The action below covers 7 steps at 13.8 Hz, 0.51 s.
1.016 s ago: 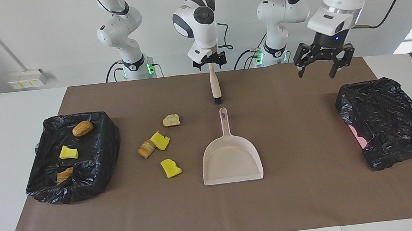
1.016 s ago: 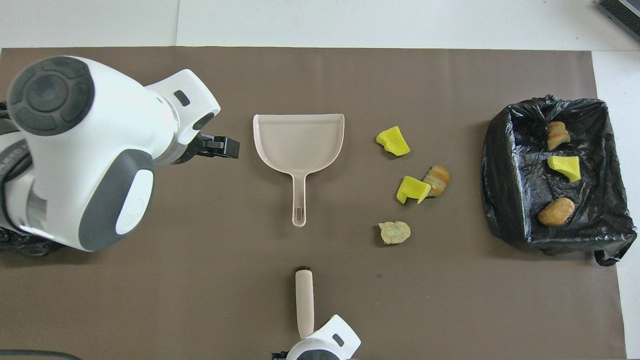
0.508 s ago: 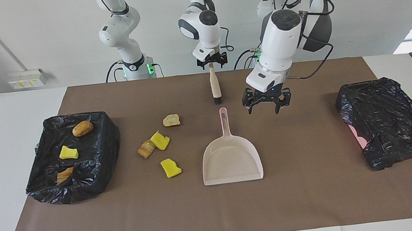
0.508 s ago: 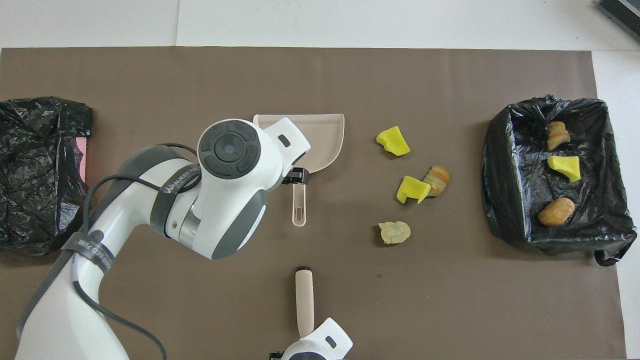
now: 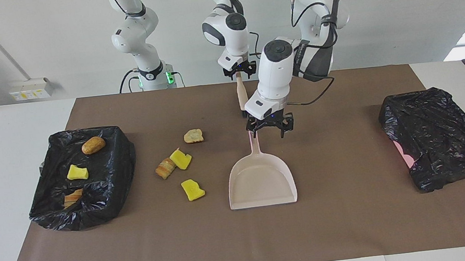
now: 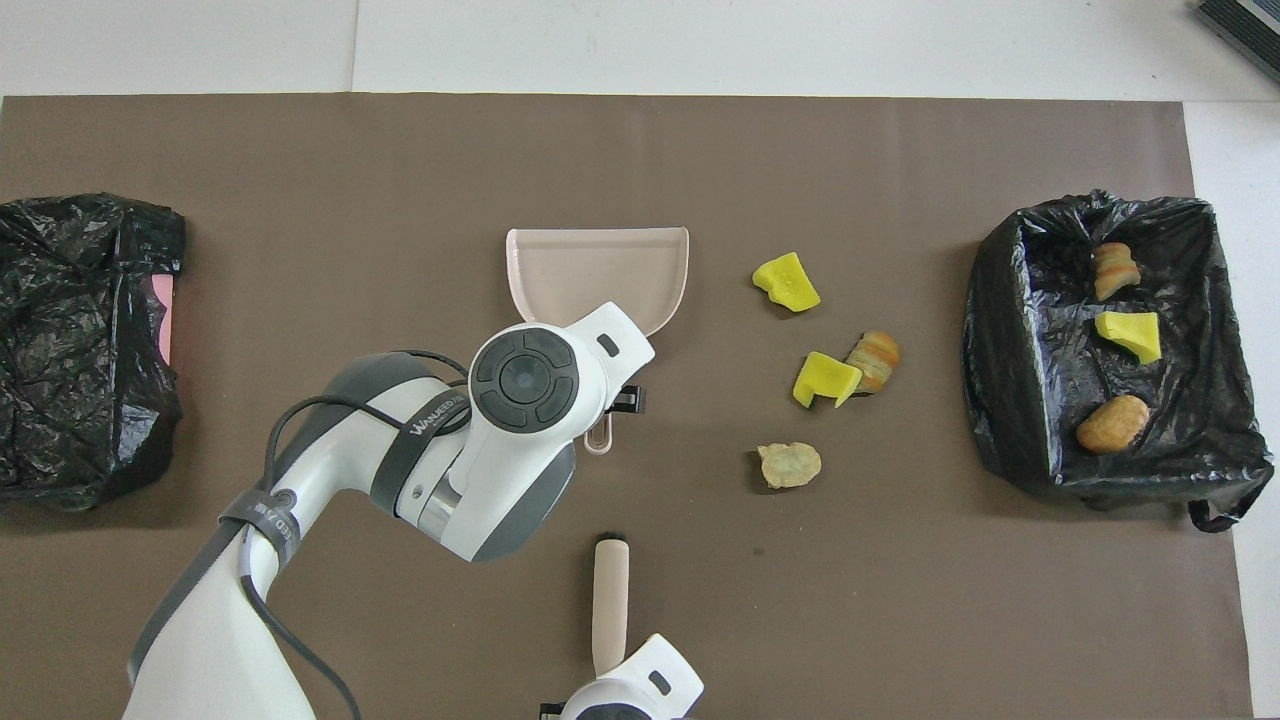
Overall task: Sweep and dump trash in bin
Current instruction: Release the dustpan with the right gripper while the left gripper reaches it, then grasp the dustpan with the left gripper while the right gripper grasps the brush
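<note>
A beige dustpan (image 5: 261,179) lies mid-mat with its handle (image 5: 253,139) pointing toward the robots. My left gripper (image 5: 270,130) is open, low over the end of that handle; in the overhead view its wrist hides most of the handle (image 6: 598,440). My right gripper (image 5: 237,73) is closing on a small brush (image 5: 241,97) that lies on the mat, nearer the robots than the dustpan. Several trash chunks lie on the mat beside the dustpan: two yellow (image 5: 192,189) (image 5: 180,159), one striped brown (image 5: 165,168), one tan (image 5: 193,136).
A black-bagged bin (image 5: 119,159) at the right arm's end of the table holds three chunks (image 5: 93,145) (image 5: 77,172) (image 5: 73,198). A second black-bagged bin (image 5: 436,135) sits at the left arm's end. A brown mat (image 5: 354,221) covers the table.
My left arm has swung from between the dustpan and the bin at its own end of the table to the dustpan handle and come down. The right gripper at the brush has barely moved.
</note>
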### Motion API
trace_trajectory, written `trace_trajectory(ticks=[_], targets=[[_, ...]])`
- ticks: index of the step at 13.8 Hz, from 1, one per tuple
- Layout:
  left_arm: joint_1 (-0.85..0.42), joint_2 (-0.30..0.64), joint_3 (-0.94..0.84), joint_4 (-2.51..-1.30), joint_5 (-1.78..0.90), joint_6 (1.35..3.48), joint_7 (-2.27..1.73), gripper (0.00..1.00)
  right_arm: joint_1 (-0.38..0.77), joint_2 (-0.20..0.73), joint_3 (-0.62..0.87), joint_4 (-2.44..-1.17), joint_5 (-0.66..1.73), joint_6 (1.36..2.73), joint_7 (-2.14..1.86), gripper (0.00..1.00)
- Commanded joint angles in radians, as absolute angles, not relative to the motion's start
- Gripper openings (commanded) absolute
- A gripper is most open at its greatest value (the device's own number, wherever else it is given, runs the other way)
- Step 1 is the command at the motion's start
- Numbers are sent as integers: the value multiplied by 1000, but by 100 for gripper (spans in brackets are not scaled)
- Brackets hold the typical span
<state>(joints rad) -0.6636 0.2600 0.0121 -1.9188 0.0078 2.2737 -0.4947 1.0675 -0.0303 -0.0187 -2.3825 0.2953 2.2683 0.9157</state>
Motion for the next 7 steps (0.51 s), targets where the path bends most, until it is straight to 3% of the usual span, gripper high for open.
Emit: trace_trajectory(ticks=[1, 7], targets=[[-678, 229, 26, -1962, 17, 2328, -515, 100, 1022, -58, -21, -2359, 318, 2255, 914, 0], [-678, 235, 25, -1959, 9, 2336, -560, 100, 816, -189, -28, -2346, 246, 1989, 879, 0]])
